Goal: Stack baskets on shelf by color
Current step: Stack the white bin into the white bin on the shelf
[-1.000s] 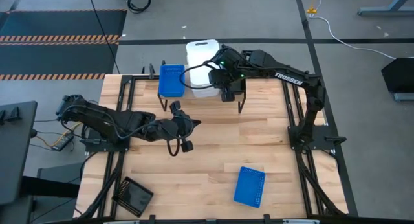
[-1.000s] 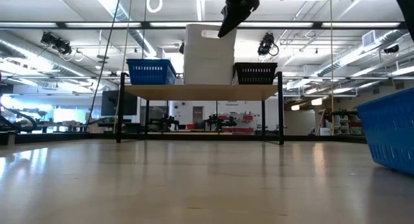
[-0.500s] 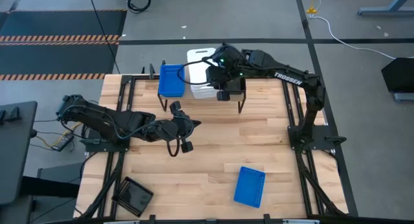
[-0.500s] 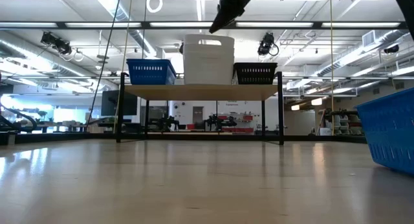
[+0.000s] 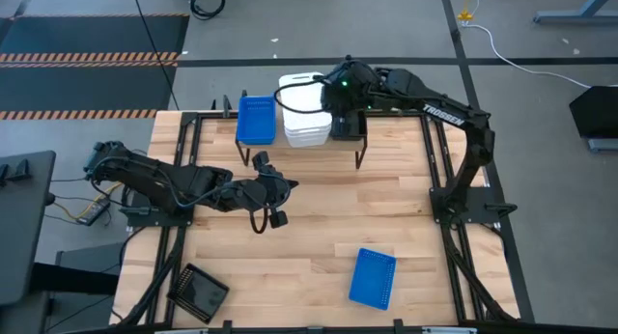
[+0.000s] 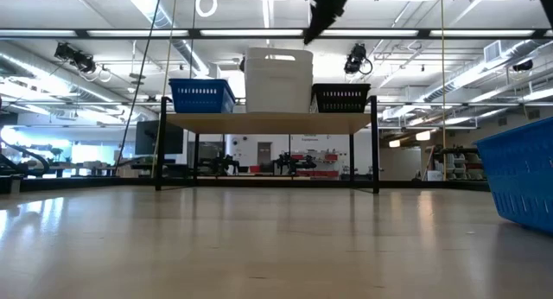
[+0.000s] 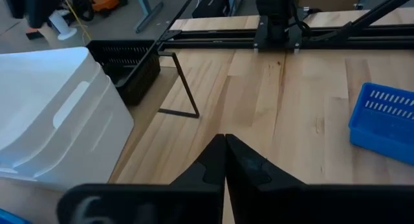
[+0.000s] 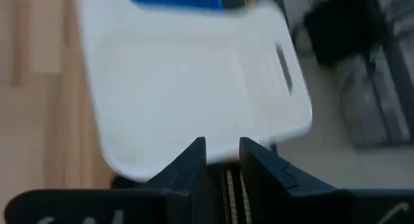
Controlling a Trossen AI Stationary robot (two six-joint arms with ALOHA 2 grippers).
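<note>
The shelf [image 6: 268, 122] stands at the table's far edge. On its plank sit a blue basket stack [image 5: 256, 120], a white basket stack [image 5: 301, 112] and black baskets [image 6: 340, 97]. My right gripper [image 5: 333, 100] hovers open above the white stack's right side, clear of it; in the right wrist view [image 8: 222, 160] the white basket [image 8: 187, 88] lies below the fingers. My left gripper [image 5: 290, 185] is shut and waits over mid-table [image 7: 224, 153]. A loose blue basket [image 5: 373, 277] and a loose black basket [image 5: 198, 291] rest flat on the tabletop.
The loose blue basket lies near the near-right part of the table and fills the low view's right edge [image 6: 518, 178]. The black basket sits at the near-left corner. Black frame rails [image 5: 439, 170] run along both table sides. Bare wood lies between the shelf and the loose baskets.
The top white basket has dropped down and settled level into the white stack on the shelf. My right gripper, which reached down to that basket's rim a second ago, has moved up and toward the table's far edge and now stands clear of it.
</note>
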